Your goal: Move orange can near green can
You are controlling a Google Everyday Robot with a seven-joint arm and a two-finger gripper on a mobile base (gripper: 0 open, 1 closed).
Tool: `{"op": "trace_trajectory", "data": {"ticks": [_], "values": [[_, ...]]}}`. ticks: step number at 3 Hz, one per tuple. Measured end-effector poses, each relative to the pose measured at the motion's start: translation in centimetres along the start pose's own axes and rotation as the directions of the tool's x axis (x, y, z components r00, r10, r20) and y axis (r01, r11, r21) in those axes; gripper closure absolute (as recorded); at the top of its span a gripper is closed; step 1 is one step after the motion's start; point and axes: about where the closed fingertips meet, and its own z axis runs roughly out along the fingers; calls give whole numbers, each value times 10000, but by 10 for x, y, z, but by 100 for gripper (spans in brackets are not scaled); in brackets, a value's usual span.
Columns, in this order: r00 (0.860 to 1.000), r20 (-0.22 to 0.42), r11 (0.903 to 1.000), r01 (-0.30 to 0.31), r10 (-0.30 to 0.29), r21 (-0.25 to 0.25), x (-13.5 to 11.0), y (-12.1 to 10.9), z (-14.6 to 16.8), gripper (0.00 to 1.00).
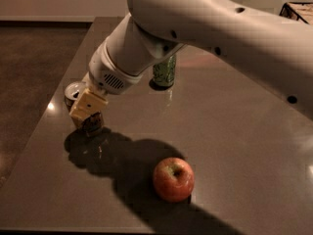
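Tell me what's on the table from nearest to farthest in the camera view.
apple → orange can, with the gripper right at it → green can, partly hidden behind the arm
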Motion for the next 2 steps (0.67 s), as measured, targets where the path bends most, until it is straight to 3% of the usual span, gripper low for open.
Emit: {"op": "trace_trajectory", "data": {"ticks": [1,2], "values": [[9992,-156,9983,-354,362,462,16,-17,-33,100],[9953,-435,9923,-820,863,934,42,-37,-64,100]]}}
